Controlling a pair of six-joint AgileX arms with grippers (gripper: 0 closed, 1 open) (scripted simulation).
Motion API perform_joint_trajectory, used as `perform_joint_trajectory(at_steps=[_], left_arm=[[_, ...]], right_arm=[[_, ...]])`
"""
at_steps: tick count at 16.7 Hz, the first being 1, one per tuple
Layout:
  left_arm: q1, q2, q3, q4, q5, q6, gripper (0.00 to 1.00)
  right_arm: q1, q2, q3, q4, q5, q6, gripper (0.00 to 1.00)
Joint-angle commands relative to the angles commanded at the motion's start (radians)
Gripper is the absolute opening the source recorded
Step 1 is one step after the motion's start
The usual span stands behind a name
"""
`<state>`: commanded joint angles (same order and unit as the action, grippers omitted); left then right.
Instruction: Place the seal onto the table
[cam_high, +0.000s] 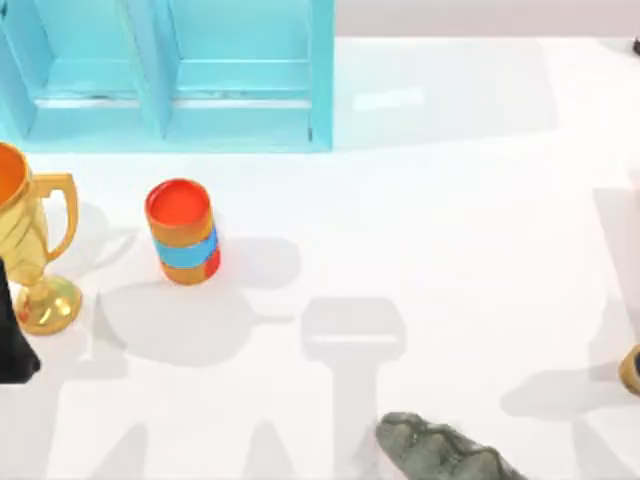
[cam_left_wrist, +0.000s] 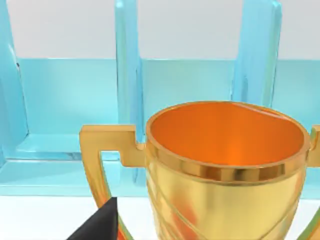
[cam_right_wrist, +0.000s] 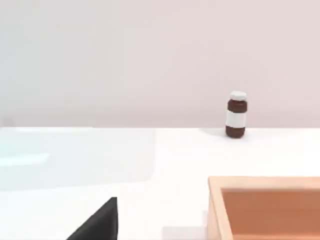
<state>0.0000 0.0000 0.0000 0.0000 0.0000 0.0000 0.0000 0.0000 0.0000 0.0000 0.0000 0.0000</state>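
Right end effector mostly cut off; open or closed, cannot tell. Tan box close beside it, cropped; held or already resting on bench, cannot tell. Risk: tips or drops if released while tilted or high. Brown bottle well beyond, no hazard. Left end effector parked just beside gold trophy; state likewise undeterminable.

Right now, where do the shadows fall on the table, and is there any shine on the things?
Top view: soft grey shadows lie on the table to the right of the orange cup and the gold trophy, and an arm-shaped shadow crosses the middle. Left wrist view: the trophy rim shines brightly and the blue shelf looks glossy. Right wrist view: even light, with a faint shadow beside the brown bottle.
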Motion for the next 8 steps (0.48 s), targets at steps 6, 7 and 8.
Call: perform_joint_trajectory(at_steps=[6,7,8], left_arm=[[0.0,0.0,0.0,0.0,0.0,0.0,1.0],[0.0,0.0,0.0,0.0,0.0,0.0,1.0],[0.0,0.0,0.0,0.0,0.0,0.0,1.0]], right_arm=[[-0.048,0.107,0.107,-0.099,0.005,-0.041,1.0],[-0.069,0.16,0.158,-0.145,0.006,-0.059,1.0],[-0.092,0.224,0.218,-0.197,0.006,-0.081,1.0]])
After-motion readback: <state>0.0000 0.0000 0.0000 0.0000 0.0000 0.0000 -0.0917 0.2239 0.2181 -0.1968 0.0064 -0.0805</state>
